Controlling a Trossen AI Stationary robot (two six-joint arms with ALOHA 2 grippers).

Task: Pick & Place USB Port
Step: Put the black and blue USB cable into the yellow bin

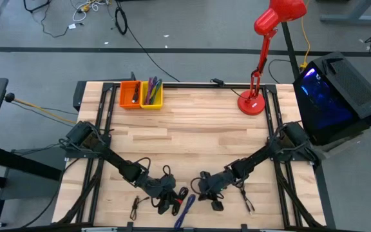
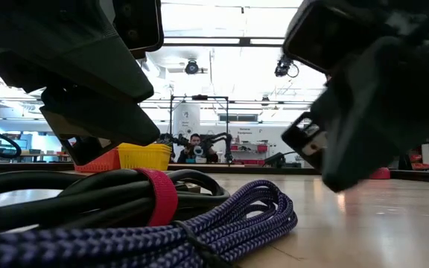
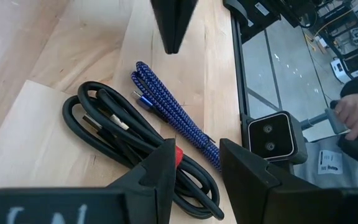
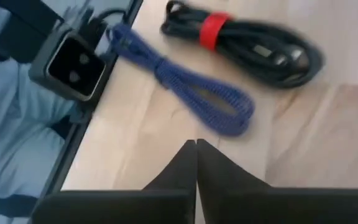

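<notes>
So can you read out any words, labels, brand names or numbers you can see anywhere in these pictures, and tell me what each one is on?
No text reads clearly.
Pale characters on the left gripper body, cut off and blurred: unreadable.
Printed paper slip on the floor beyond the table edge: too small to read.
Signs in the room behind the table: too small to read.
Blue braided cable, black cable bundle with red strap: no markings visible.
</notes>
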